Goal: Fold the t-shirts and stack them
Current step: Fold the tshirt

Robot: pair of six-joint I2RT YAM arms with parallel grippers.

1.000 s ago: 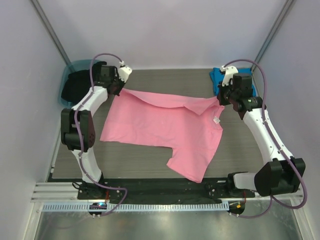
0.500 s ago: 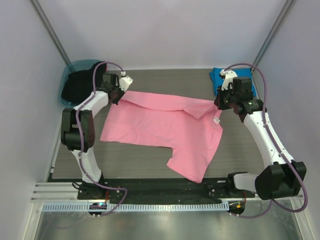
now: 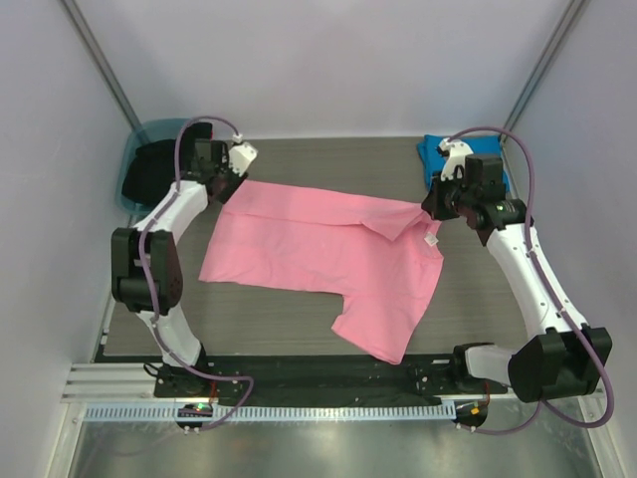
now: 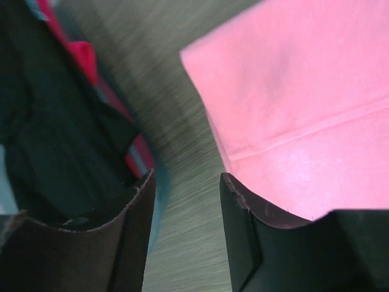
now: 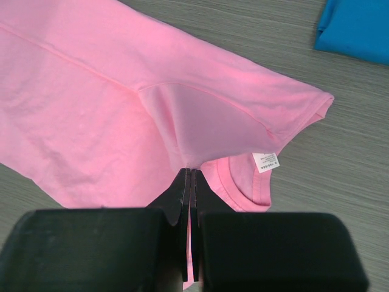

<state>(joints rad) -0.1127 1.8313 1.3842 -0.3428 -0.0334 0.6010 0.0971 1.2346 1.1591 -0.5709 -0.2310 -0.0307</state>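
Observation:
The pink t-shirt (image 3: pixel 318 249) lies spread over the middle of the table, its far edge folded forward. My right gripper (image 3: pixel 435 205) is shut on a raised pinch of this shirt (image 5: pixel 121 109) near the collar, beside the white label (image 5: pixel 266 161); the grip point (image 5: pixel 191 173) shows cloth between the pads. My left gripper (image 3: pixel 228 180) hovers at the shirt's far left corner (image 4: pixel 292 109). It stands open (image 4: pixel 187 178), with bare table between its fingers and no cloth in them. The blue t-shirt (image 3: pixel 434 150) lies folded at the back right, also in the right wrist view (image 5: pixel 358 27).
A teal tub (image 3: pixel 149 132) holding dark clothes (image 3: pixel 151 171) sits at the back left corner, close to my left gripper; its rim and contents (image 4: pixel 55 121) fill the left of the left wrist view. Walls enclose the table on three sides.
My left gripper has opened and let go of the pink shirt's far left corner, which now lies flat. The right gripper keeps its hold and has shifted slightly.

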